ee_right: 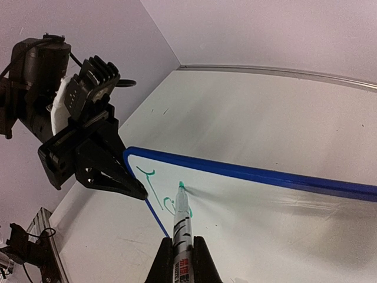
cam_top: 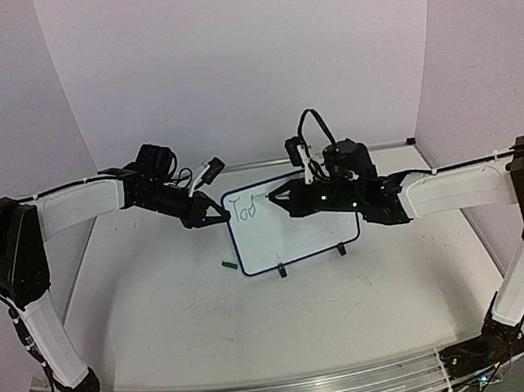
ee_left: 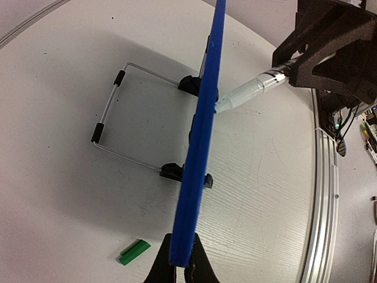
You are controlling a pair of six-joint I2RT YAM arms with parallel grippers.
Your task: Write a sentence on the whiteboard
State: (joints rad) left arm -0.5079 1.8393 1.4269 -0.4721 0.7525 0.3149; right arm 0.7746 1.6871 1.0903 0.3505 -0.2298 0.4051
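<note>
The whiteboard (cam_top: 298, 225) stands upright on black wire feet at the table's middle; it also shows in the right wrist view (ee_right: 265, 206) and edge-on in the left wrist view (ee_left: 203, 141). Of the sentence (cam_top: 247, 207), only green letters reading about "Tod" show at the board's top left (ee_right: 154, 186). My left gripper (cam_top: 217, 214) is shut on the board's left edge (ee_left: 181, 268). My right gripper (cam_top: 277, 196) is shut on a marker (ee_right: 182, 221) with its green tip touching the board beside the letters. The marker also shows in the left wrist view (ee_left: 247, 93).
A small green marker cap (cam_top: 229, 263) lies on the table just left of the board's lower corner (ee_left: 134, 252). The board's wire stand (ee_left: 112, 112) reaches out behind it. White walls enclose the table at the back and sides.
</note>
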